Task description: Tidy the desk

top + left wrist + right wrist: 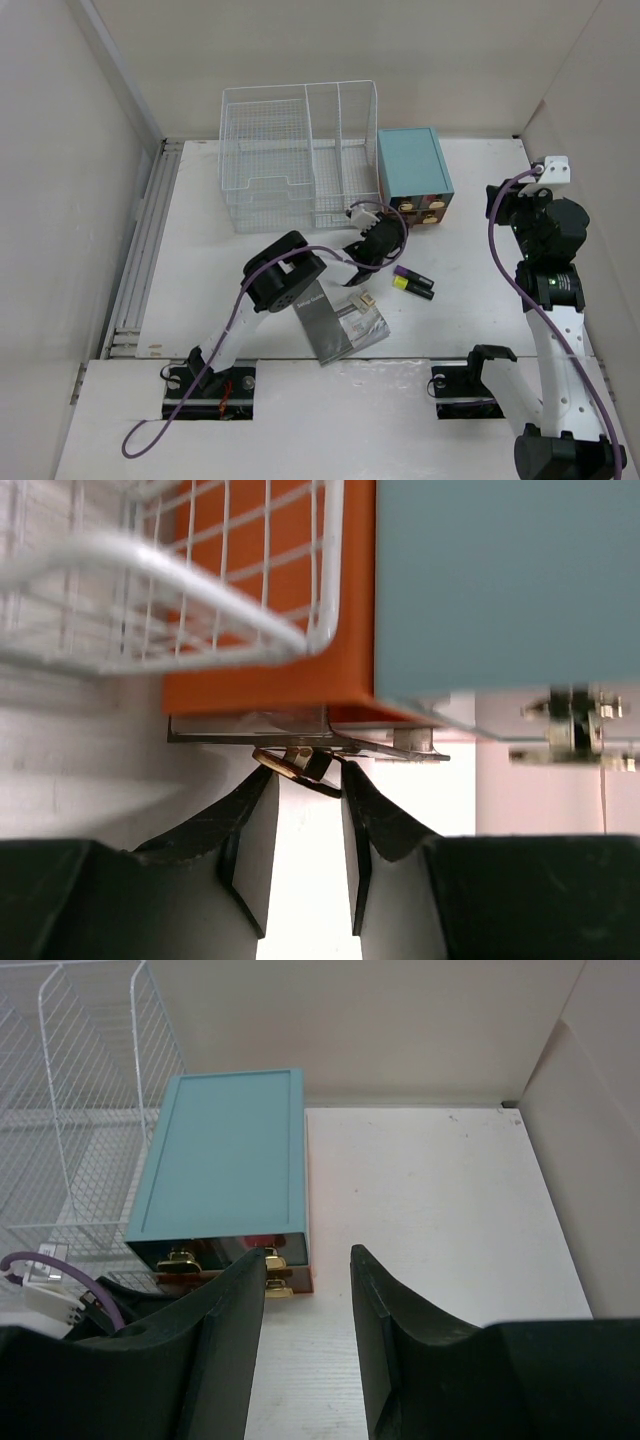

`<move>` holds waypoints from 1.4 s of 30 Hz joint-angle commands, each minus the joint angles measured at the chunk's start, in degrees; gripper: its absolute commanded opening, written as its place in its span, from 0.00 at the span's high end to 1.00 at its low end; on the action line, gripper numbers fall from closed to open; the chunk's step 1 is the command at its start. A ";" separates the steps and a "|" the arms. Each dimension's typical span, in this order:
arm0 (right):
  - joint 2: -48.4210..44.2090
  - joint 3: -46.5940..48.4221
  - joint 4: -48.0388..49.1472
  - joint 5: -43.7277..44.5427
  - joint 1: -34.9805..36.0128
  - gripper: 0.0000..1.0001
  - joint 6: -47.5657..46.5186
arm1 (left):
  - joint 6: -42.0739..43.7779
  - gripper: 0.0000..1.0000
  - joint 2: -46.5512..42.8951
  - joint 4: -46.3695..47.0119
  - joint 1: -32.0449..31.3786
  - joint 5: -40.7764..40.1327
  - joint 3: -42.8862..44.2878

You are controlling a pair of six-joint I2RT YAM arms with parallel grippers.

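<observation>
Your left pincer (306,770) is clamped narrowly on the brass handle (283,767) of the orange drawer (260,685); your right pincer (308,1265) hangs apart, holding nothing. Below them the white desk (480,300) runs to walls at the back and sides. At its back edge the teal box (412,160) stands just beside the wire rack (290,150), with bare room to the box's right. A booklet (335,325) and two small cylinders (413,283) lie nearer the front edge.

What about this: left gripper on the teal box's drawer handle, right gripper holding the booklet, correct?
No: the right gripper is open and holds nothing, as the right wrist view shows. The left gripper is on the drawer handle of the teal box.
</observation>
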 commanded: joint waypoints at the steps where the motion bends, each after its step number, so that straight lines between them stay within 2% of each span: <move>1: -0.79 0.02 3.56 0.39 -0.39 0.55 0.83 | 2.28 0.86 -4.91 0.72 -0.59 -2.13 -2.56; 25: -0.79 0.02 3.56 0.39 -0.39 0.55 0.83 | 3.07 0.86 -14.58 4.68 -9.11 -1.60 -16.00; 26: -0.79 0.02 3.56 0.39 -0.39 0.55 0.83 | 3.07 0.85 -15.10 4.68 -9.11 -2.21 -16.01; 29: -0.79 0.02 3.56 0.39 -0.39 0.55 0.83 | 7.27 0.55 -16.42 5.38 -9.11 -2.22 -16.01; 31: -0.79 0.02 3.56 0.39 -0.39 0.55 0.83 | 9.91 0.42 -17.38 5.90 -9.11 -2.22 -16.01; 34: -0.79 0.02 3.56 0.39 -0.39 0.55 0.83 | 13.44 0.29 -19.05 5.91 -9.11 -2.22 -16.01; 42: -0.79 0.02 3.56 -0.14 -0.39 0.55 0.83 | 15.46 0.30 -24.58 5.20 -9.64 -0.82 -18.81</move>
